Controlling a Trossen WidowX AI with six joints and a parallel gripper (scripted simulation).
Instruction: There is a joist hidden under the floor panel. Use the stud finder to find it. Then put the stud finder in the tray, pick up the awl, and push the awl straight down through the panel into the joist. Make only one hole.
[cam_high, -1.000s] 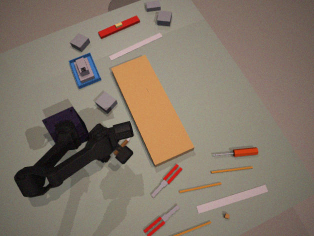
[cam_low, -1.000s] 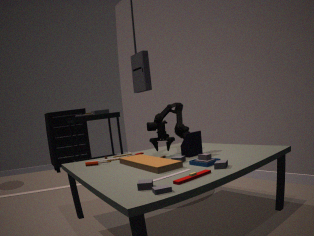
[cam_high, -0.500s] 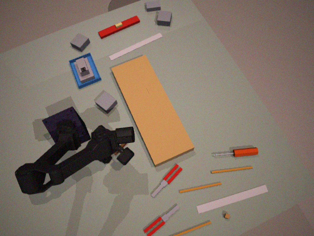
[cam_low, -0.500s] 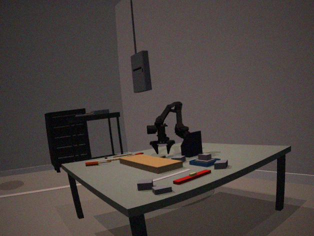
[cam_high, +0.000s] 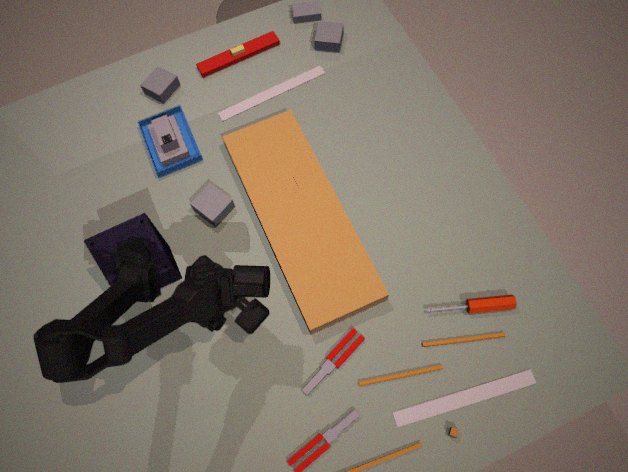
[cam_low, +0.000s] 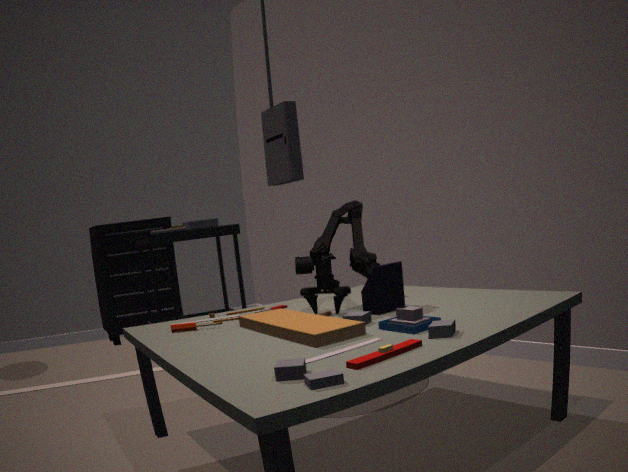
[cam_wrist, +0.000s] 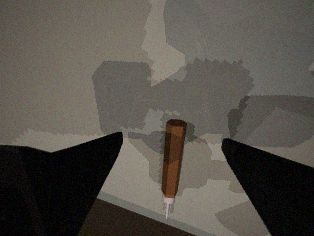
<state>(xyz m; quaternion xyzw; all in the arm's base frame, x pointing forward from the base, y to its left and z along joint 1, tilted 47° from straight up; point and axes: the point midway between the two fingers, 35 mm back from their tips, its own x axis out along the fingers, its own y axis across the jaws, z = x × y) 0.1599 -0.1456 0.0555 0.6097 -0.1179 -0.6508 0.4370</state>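
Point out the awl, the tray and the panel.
awl (cam_wrist: 173, 160), wrist view, middle of its brown handle, between the open fingers.
tray (cam_high: 194, 152), top view, its blue right rim; the stud finder sits inside.
panel (cam_high: 314, 238), top view, bare orange top face.

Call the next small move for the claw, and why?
Probably lower straight down, then close. The stud finder already sits in the blue tray, and the open, empty claw is above the awl, whose brown handle lies centred between the fingers on the table.
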